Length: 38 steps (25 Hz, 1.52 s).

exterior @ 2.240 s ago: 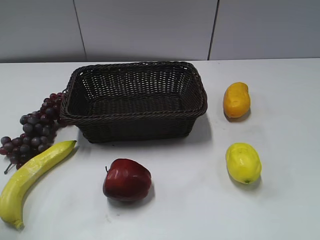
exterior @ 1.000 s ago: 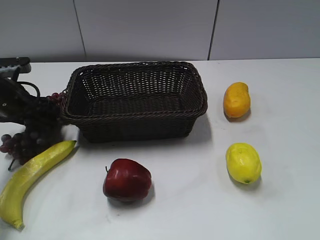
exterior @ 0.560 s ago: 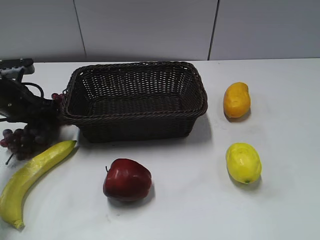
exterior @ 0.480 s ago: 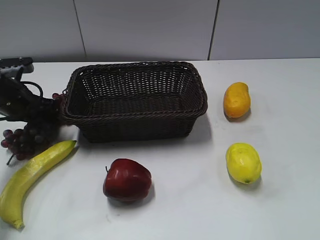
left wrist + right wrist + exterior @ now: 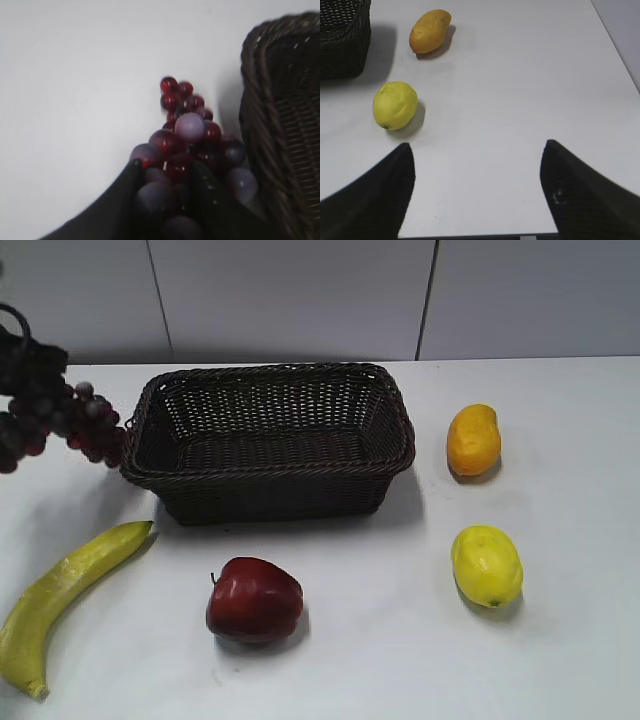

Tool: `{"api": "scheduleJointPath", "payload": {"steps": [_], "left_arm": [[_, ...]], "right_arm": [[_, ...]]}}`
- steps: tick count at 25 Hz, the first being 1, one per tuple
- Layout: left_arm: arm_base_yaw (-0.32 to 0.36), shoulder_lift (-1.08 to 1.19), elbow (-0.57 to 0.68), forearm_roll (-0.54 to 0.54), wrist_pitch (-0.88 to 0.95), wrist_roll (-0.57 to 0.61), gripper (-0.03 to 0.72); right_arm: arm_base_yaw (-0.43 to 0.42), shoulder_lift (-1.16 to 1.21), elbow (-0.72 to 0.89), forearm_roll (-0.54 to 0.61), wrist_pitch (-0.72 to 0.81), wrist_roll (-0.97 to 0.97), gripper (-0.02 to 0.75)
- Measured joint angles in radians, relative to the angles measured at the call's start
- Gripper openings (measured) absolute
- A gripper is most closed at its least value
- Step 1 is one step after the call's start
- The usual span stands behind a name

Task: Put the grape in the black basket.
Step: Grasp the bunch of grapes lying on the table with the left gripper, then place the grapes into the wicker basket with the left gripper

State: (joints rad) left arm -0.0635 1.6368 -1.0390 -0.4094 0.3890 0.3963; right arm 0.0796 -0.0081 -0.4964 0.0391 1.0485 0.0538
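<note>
Left hand [image 5: 167, 187] was clamped on the grape [image 5: 70, 420], lifted off the surface at 9 o'clock of the basket [image 5: 270, 468], right hand [image 5: 475, 192] spread apart and idle; risk: dangling berries could snag the near rim or slip from the partial grip during the carry.

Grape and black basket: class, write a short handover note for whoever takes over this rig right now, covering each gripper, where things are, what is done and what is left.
Left gripper: shut on the grape, held in the air just left of the black basket.
Right gripper: open, holding nothing, over bare table near the lemon.
Done: the bunch is grasped and off the table.
Left: carry it right over the braided rim, lower it into the basket, which has nothing in it yet, and release.
</note>
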Motion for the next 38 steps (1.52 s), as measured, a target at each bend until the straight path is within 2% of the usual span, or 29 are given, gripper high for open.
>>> {"api": "scheduleJointPath", "payload": {"steps": [4, 9, 12, 16, 20, 25, 31, 35, 36, 38], "left_arm": [[-0.001, -0.138, -0.010, -0.010, -0.014, -0.001, 0.268], [-0.027, -0.262, -0.101, -0.098, -0.029, -0.001, 0.261], [-0.073, -0.282, -0.165, -0.133, -0.038, -0.001, 0.261], [-0.171, -0.281, -0.194, -0.150, -0.059, -0.001, 0.260], [-0.264, -0.235, -0.199, -0.153, -0.068, -0.001, 0.258], [-0.340, -0.100, -0.200, -0.158, -0.068, -0.001, 0.255], [-0.384, 0.087, -0.200, -0.158, -0.077, -0.001, 0.254], [-0.387, 0.188, -0.200, -0.158, -0.090, -0.002, 0.252], [-0.387, 0.207, -0.200, -0.158, -0.090, -0.002, 0.270], [-0.387, 0.230, -0.200, -0.158, -0.089, -0.002, 0.401]], "right_arm": [[0.000, 0.000, 0.000, 0.000, -0.001, 0.000, 0.593], [0.000, 0.000, 0.000, 0.000, -0.001, 0.000, 0.593], [0.000, 0.000, 0.000, 0.000, -0.001, 0.000, 0.593], [0.000, 0.000, 0.000, 0.000, -0.001, 0.000, 0.593], [0.000, 0.000, 0.000, 0.000, 0.000, 0.000, 0.593], [0.000, 0.000, 0.000, 0.000, -0.001, 0.000, 0.593], [0.000, 0.000, 0.000, 0.000, -0.001, 0.000, 0.593], [0.000, 0.000, 0.000, 0.000, -0.001, 0.000, 0.593], [0.000, 0.000, 0.000, 0.000, -0.001, 0.000, 0.593], [0.000, 0.000, 0.000, 0.000, -0.001, 0.000, 0.593]]}}
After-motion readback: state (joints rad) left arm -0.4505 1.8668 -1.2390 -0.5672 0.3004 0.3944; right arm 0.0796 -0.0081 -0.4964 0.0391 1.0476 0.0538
